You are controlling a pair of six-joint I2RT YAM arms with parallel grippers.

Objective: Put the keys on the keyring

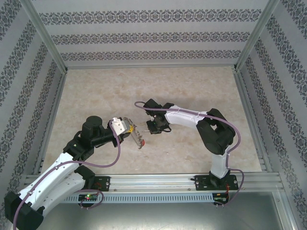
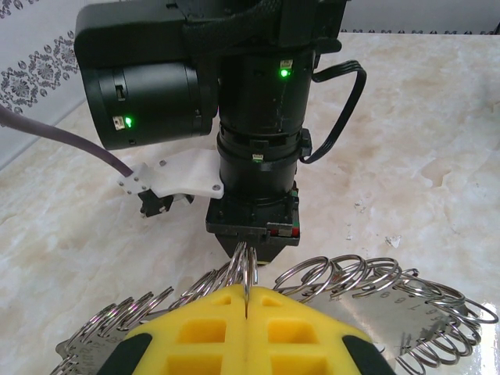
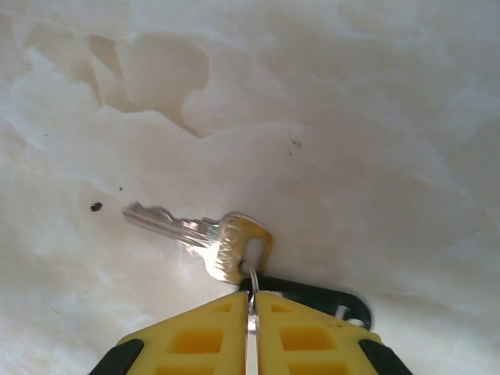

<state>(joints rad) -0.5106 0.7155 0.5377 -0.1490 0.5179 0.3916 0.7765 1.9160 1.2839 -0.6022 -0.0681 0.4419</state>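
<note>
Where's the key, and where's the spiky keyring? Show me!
key (image 3: 195, 232): right wrist view, on its silver blade.
keyring (image 2: 351, 285): left wrist view, on the loops along its rim.

Left arm (image 1: 57, 175) and right arm (image 1: 184, 115) had white links, black joints, a purple cable (image 1: 116, 155) ran along each, finger pads (image 2: 260, 308) were yellow with square pockets, green lights (image 2: 282, 73) shone on black housing.

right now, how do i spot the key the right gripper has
Go to the middle of the marble table, where the yellow right gripper is shut on a small ring. The key is threaded on that ring, blade pointing left in its wrist view. It has a brassy head and a black plastic piece beside it, unlike the red tags by the left gripper.
</note>
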